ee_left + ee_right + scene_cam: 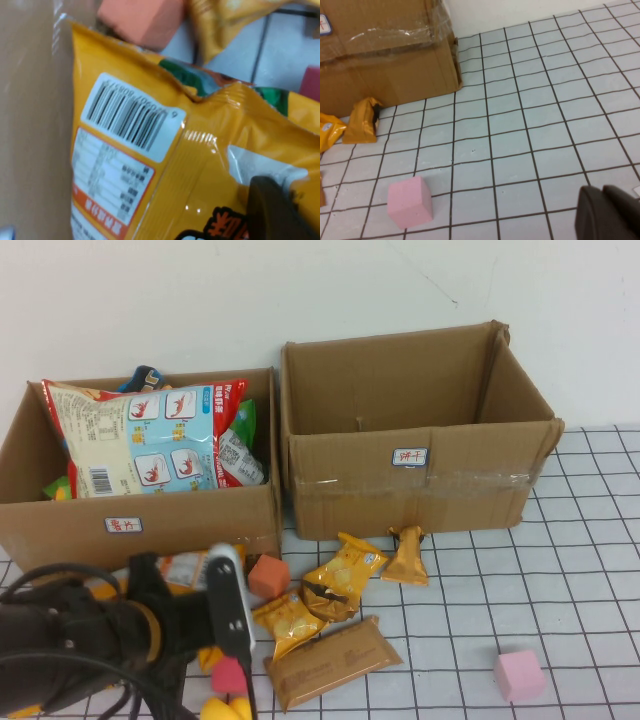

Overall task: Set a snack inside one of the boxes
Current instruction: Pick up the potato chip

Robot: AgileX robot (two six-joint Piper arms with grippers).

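Two cardboard boxes stand side by side at the back of the gridded tabletop [580, 570]. The left box [60, 520] already holds a large blue-and-white snack bag [150, 440] lying on other packets, while the right box [420, 430] shows only its bare brown inside. In front of them a loose cluster of snacks lies on the tabletop: small orange packets [345, 570], a long brown bar [330, 660], an orange-red block [268, 576], and, well apart to the right, a pink cube [520, 675]. The left hand [230, 605] is low at the near left, just in front of the left box and over an orange snack packet [200, 165]; the left wrist view is filled by that packet's barcode and label, pressed close against the box wall, with one dark fingertip [272, 210] at its edge. I cannot tell whether this hand is open or gripping the packet. The right hand [610, 212] shows only in its own wrist view, above bare grid near the pink cube, shut and empty.
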